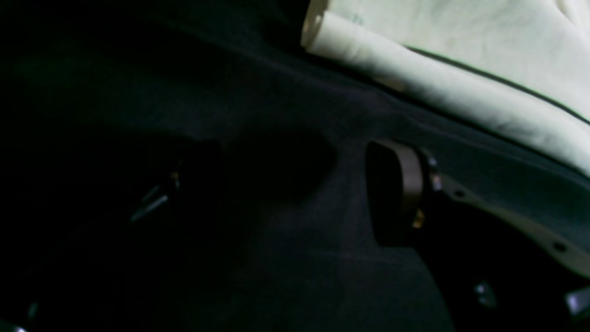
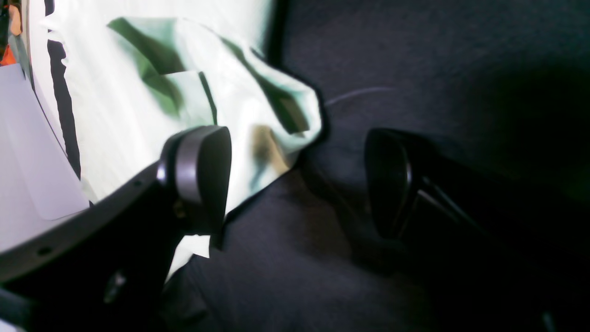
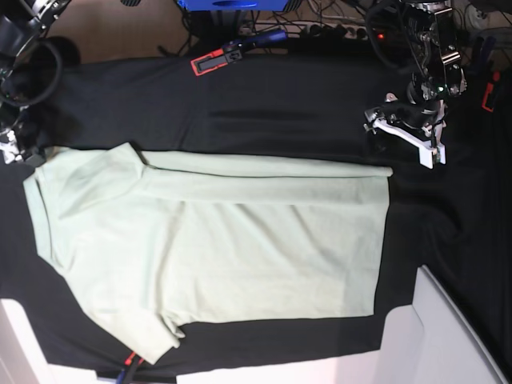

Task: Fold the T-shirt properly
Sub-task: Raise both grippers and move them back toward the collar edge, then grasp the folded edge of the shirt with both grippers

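Note:
The pale mint-green T-shirt [image 3: 240, 248] lies flat on the black table cloth [image 3: 280, 120], with its far long edge folded over. My left gripper [image 3: 400, 128] hovers open just beyond the shirt's far right corner. In the left wrist view the left gripper [image 1: 295, 193] is empty over black cloth, and the shirt's folded edge [image 1: 438, 78] lies ahead of it. My right gripper [image 3: 16, 148] is at the shirt's far left corner. In the right wrist view the right gripper [image 2: 297, 180] is open, one finger [image 2: 203, 175] over a crumpled corner of the shirt [image 2: 138, 92], nothing held.
White panels sit at the near right [image 3: 448, 336] and near left [image 3: 24, 344] corners. A red-and-black tool [image 3: 216, 58] and cables lie at the cloth's far edge. A red cable end [image 3: 132, 360] pokes out under the shirt's near left sleeve.

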